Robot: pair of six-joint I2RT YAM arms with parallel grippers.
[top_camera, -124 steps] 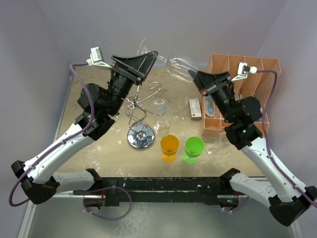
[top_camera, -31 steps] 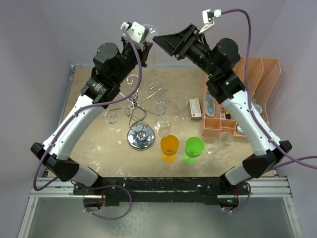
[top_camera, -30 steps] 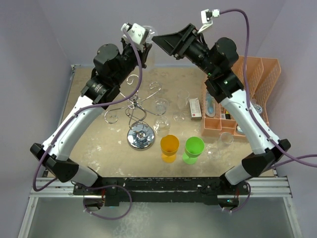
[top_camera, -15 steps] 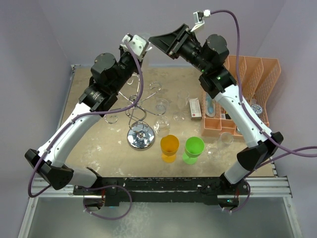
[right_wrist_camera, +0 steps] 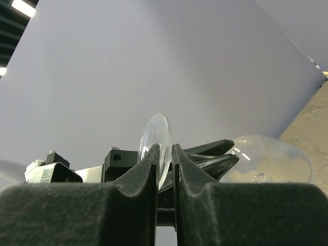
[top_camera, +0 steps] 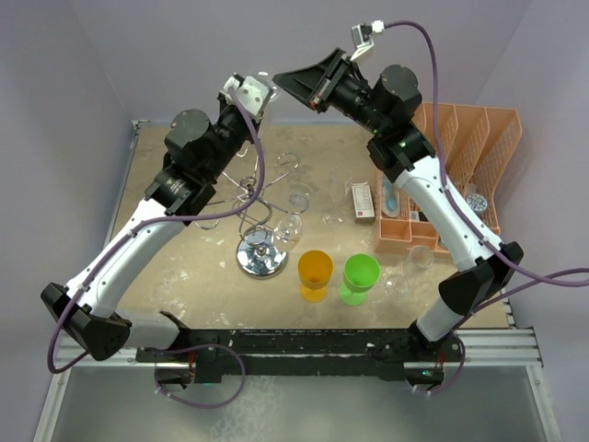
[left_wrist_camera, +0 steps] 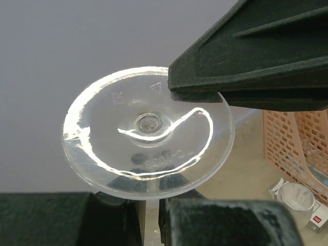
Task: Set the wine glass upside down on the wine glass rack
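The clear wine glass is held in the air above the back of the table. In the left wrist view its round foot (left_wrist_camera: pixel 148 154) faces me. My left gripper (left_wrist_camera: pixel 148 202) is shut on the stem just behind the foot. My right gripper (right_wrist_camera: pixel 165 154) is shut on the foot's rim, which stands edge-on between its fingers (left_wrist_camera: pixel 246 56). The bowl (right_wrist_camera: pixel 271 159) shows beyond the left gripper. In the top view both grippers, left (top_camera: pixel 260 92) and right (top_camera: pixel 283 77), meet high over the chrome wine glass rack (top_camera: pixel 261 255), well apart from it.
An orange cup (top_camera: pixel 315 269) and a green cup (top_camera: pixel 362 272) stand in front of the rack. Clear glasses (top_camera: pixel 299 196) and a small box (top_camera: pixel 363 201) lie mid-table. An orange mesh organiser (top_camera: pixel 460 157) fills the right side.
My left gripper has closed from half open onto the glass's stem. Both raised arms have drifted a little to the left; the right gripper is shut, as before.
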